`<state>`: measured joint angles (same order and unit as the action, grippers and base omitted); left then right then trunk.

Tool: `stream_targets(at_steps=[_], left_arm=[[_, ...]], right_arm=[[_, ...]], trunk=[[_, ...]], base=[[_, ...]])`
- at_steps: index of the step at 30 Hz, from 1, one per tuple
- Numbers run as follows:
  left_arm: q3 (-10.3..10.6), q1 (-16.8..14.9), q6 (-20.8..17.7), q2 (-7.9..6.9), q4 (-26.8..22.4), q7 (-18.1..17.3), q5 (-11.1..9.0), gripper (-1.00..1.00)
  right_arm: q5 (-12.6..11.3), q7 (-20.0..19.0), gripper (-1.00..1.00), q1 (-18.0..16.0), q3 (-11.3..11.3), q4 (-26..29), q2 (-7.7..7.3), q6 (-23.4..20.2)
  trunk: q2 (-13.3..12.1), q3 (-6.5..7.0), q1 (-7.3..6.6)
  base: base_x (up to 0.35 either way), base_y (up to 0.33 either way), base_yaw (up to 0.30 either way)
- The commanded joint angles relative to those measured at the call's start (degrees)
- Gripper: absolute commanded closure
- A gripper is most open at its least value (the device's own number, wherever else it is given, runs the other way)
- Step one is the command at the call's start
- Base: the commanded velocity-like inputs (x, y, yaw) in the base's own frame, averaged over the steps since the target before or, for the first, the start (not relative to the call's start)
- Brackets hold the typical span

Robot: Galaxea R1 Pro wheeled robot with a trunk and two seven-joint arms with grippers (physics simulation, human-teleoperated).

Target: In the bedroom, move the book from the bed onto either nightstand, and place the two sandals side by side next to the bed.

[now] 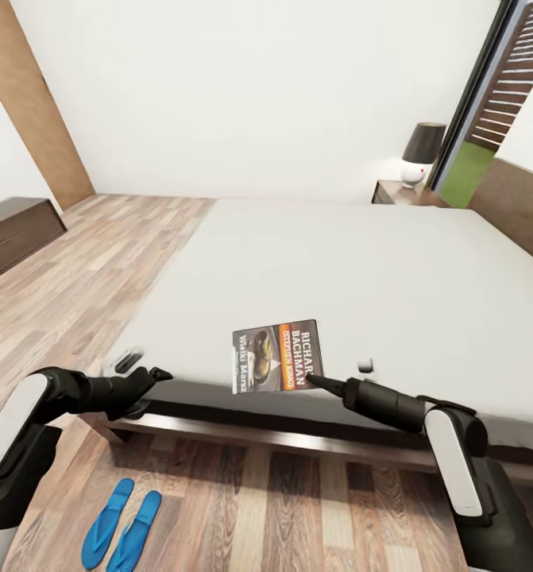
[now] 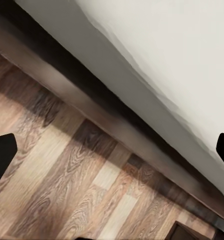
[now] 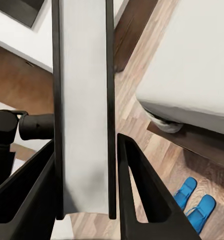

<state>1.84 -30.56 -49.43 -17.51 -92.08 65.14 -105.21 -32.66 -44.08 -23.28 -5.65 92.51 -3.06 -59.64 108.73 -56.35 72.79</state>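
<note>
The book (image 1: pixel 278 356), dark-covered with orange and white lettering, stands tilted up over the near edge of the bed (image 1: pixel 337 254). My right gripper (image 1: pixel 314 380) is shut on its lower corner. In the right wrist view the book (image 3: pixel 84 110) runs edge-on between the two fingers, white pages between dark covers. My left gripper (image 1: pixel 159 373) hovers open beside the bed's near left corner with nothing in it; its wrist view looks at the bed frame (image 2: pixel 91 107) and the floor. Two blue sandals (image 1: pixel 123 524) lie side by side on the floor by that corner, also seen as sandals (image 3: pixel 194 202).
A nightstand (image 1: pixel 401 193) with a dark-shaded lamp (image 1: pixel 421 155) stands at the bed's far right, next to the window. A longer low dark cabinet (image 1: pixel 12 230) sits along the left wall. Wood-plank floor (image 1: pixel 83 270) stretches to the left of the bed.
</note>
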Motion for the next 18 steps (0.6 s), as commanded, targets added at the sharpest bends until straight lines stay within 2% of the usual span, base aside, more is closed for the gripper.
stream_targets(at_steps=[1,7,9,10,13,16,17,18], left_arm=[[0.0,-0.1,-0.1,-0.02,0.0,0.6,-0.5,-1.00],[-0.6,2.0,-0.2,-0.07,-0.1,0.6,-0.4,-1.00],[-2.7,5.0,-0.1,-0.65,-0.1,0.5,0.1,-1.00],[-2.7,5.0,-0.1,-0.65,-0.1,0.5,0.1,-1.00],[-6.4,9.1,-0.1,-1.35,-0.1,-0.8,0.7,-1.00],[-11.1,13.8,-0.2,-2.14,-0.2,-5.4,1.1,-1.00],[-15.0,18.6,-0.2,-3.41,-0.2,-12.7,2.3,-1.00],[-16.1,20.2,-0.1,-3.81,-0.2,-15.3,3.3,-1.00]], right_arm=[[-0.2,-0.4,1.00,0.0,-0.1,0.0,0.00,-0.4],[-0.2,-0.4,1.00,-0.4,0.7,0.0,-0.01,-0.4],[0.1,0.5,1.00,-0.7,2.1,0.0,0.09,-0.4],[0.1,0.5,1.00,-0.7,2.1,0.0,0.09,-0.4],[0.4,2.8,1.00,-1.1,2.8,0.0,0.25,-0.4],[0.5,5.0,1.00,-1.9,3.2,-0.2,0.16,-0.4],[0.5,6.2,1.00,-3.1,3.3,-0.4,0.01,-0.4],[0.5,6.4,1.00,-3.4,3.2,-0.5,-0.03,-0.4]], trunk=[[0.0,0.03,-0.01],[0.0,0.46,-0.01],[0.0,0.60,-0.01],[0.0,0.67,-0.01],[0.0,0.88,-0.01],[0.0,1.10,-0.01],[0.0,1.17,-0.01],[0.0,1.25,-0.01]], base=[[0.000,0.001,0.203],[0.000,0.000,0.202],[0.000,0.000,0.202],[0.000,0.000,0.202],[0.000,0.000,0.202],[0.000,0.000,0.198],[0.000,0.000,0.169],[0.000,0.000,0.164]])
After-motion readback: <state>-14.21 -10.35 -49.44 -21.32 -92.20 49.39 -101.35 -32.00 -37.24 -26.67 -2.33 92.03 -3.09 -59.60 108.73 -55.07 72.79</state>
